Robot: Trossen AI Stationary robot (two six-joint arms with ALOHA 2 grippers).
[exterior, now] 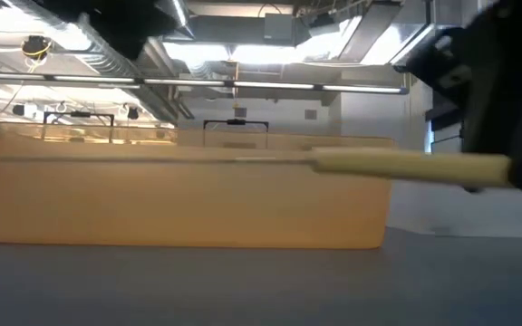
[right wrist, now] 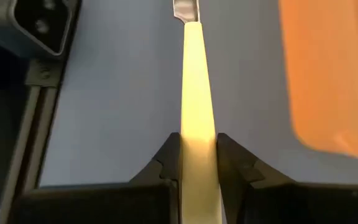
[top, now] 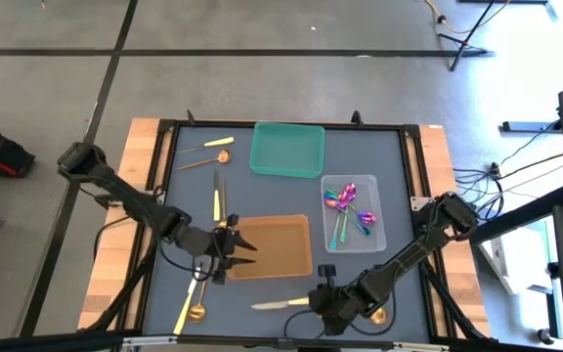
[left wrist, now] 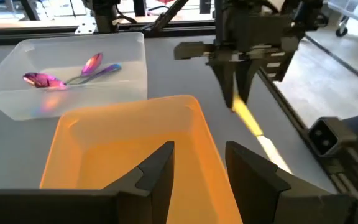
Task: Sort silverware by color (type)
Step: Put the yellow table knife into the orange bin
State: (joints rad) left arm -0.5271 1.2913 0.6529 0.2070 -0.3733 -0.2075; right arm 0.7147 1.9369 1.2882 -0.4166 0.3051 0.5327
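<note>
High view shows the right pincer low at the front of the worktop, closed on the yellow handle of a knife whose silver blade points toward the left arm, just in front of the orange tray; right wrist view confirms the grip, with the two dark fingers pressed on either side of the handle and the blade reaching away over the blue-grey surface; low view has the knife held level and clear of the surface, in front of the orange tray wall. The left pincer hovers at the orange tray's left edge with its fingers parted and nothing between them; left wrist view shows those fingers spread over the tray's near rim. Iridescent purple spoons with teal handles lie together in the clear tray on the right; the teal tray sits at the back. Loose silverware remains on the worktop's left: a gold spoon and a yellow-handled piece near the back, a knife with a yellow handle beside the left arm, and a gold long spoon at the front left.
</note>
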